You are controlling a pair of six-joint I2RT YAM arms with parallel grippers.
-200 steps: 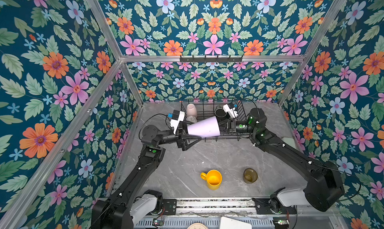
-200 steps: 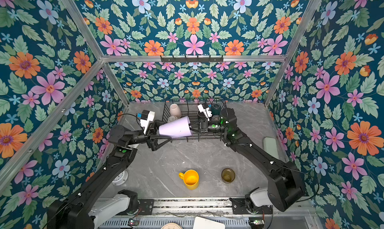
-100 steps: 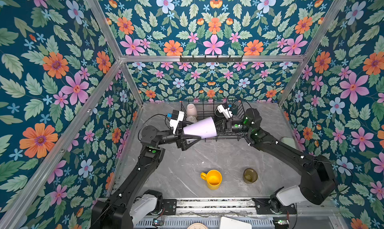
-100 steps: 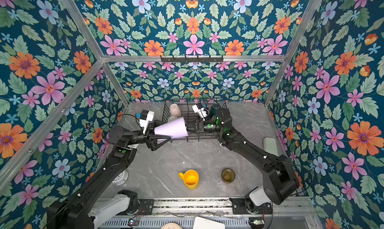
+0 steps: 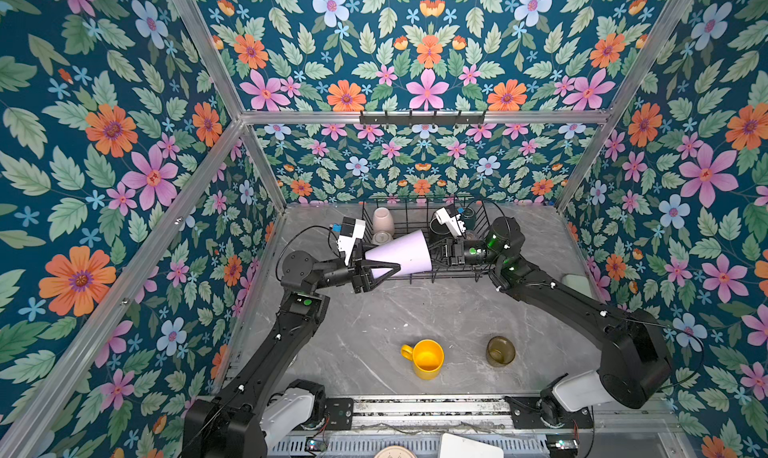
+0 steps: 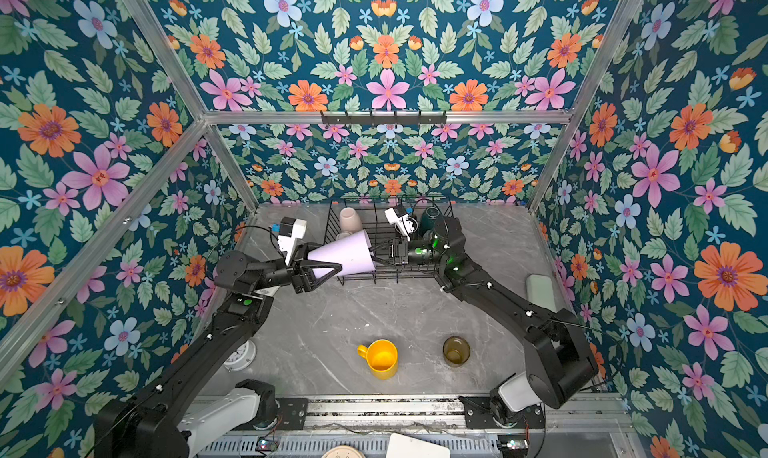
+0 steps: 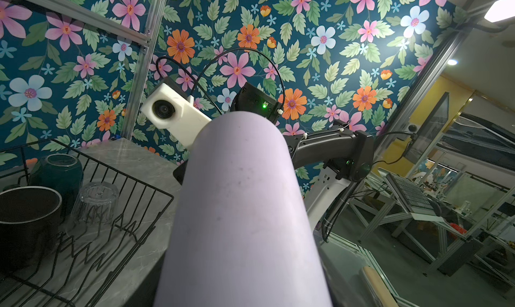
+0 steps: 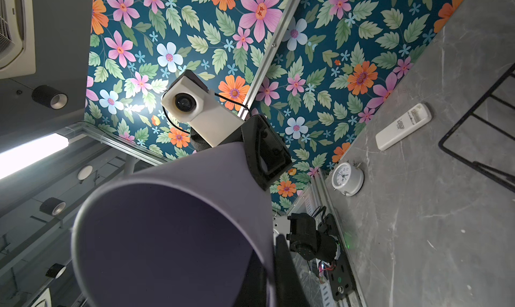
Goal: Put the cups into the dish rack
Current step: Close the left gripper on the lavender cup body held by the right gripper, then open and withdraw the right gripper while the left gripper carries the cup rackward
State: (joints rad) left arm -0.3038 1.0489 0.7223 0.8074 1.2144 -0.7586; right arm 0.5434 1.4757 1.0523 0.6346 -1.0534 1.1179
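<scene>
**Near edge of the table.**
- Yellow mug, upright, handle to the left.
- Amber-brown glass, upright, standing apart to the mug's right. Both are outside the rack.
- White alarm clock, at the left edge. My left arm half covers it in a top view.

**Middle.**
- Lavender tumbler, on its side and off the table, with its mouth to the right. It overlaps the front left part of the dish rack. I cannot tell how high it hangs above the wires.
- Left gripper, its fingers set either side of the tumbler's narrow base. The far finger is hidden behind the tumbler. I cannot tell whether the jaws press on it or only bracket it.
- Right gripper, at the tumbler's mouth and closed tight on the rim. In the right wrist view one dark finger lies against the wall at the lip. The other finger is on the other side of the wall.

**Far, inside the rack.**
- Pale pink mug, upside down at the back left.
- A white piece just below the pink mug, mostly covered by the tumbler. I cannot make out its shape.
- Black mug, mouth up and cut off by the frame edge in the left wrist view.
- Clear glass, inverted, just beside the black mug.
- Dark green mug, inverted, behind those two. The right wrist camera is just beside it in the top views.

**Right edge.**
- A pale oblong item, too blurred for me to name.
</scene>
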